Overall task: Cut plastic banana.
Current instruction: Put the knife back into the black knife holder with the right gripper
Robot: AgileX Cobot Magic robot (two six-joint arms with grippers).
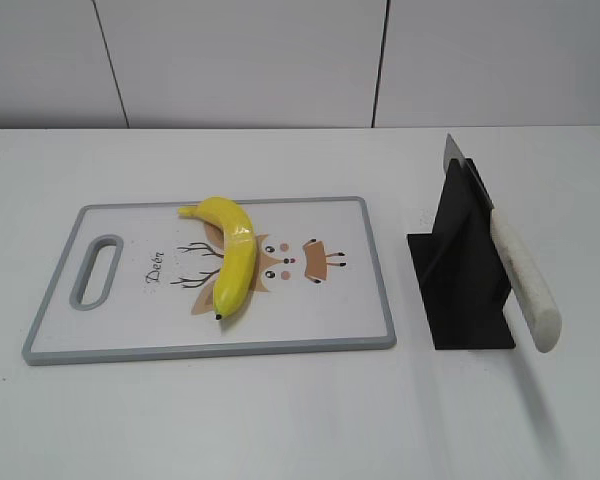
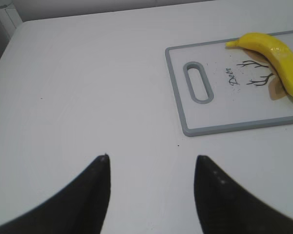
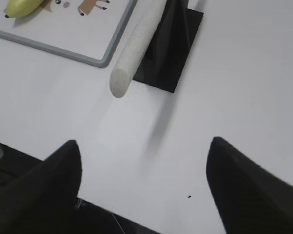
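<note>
The plastic banana (image 1: 232, 257), glossy yellow with a black tip, lies on a white cutting board (image 1: 120, 330) with a grey rim and a deer drawing. It also shows in the left wrist view (image 2: 278, 58) and partly in the right wrist view (image 3: 22, 7). A knife with a white speckled handle (image 1: 525, 280) rests slanted in a black stand (image 1: 465, 265), right of the board. My left gripper (image 2: 151, 163) is open and empty over bare table left of the board. My right gripper (image 3: 144, 146) is open and empty near the table's front edge, short of the knife handle (image 3: 136, 46).
The board's handle slot (image 2: 198, 82) faces my left gripper. The white table (image 1: 300, 420) ends at a pale wall behind. The table's front edge shows dark in the right wrist view (image 3: 19, 161). Neither arm shows in the exterior view.
</note>
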